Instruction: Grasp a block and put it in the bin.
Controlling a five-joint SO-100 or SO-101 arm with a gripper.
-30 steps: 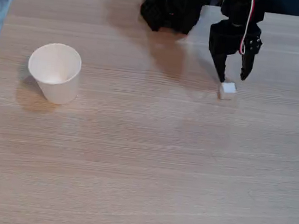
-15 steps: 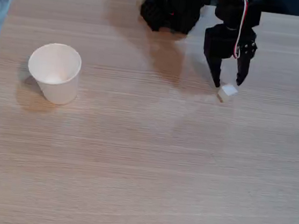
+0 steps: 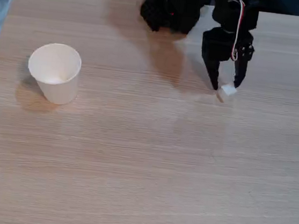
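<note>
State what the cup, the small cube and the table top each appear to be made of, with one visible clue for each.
Cup: likely paper, matte white, thin rolled rim.
Cube between the claw tips: unclear, perhaps foam or plastic; plain matte white.
Table top: wood or wood-look laminate, with pale straight grain lines and a low sheen.

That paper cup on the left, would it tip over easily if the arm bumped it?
Probably yes. The white paper cup looks thin and empty, so likely very light. It stands on its narrow base with the wide rim up, which makes it top-heavy in shape. On the smooth wooden table a low nudge might slide it instead.
</note>
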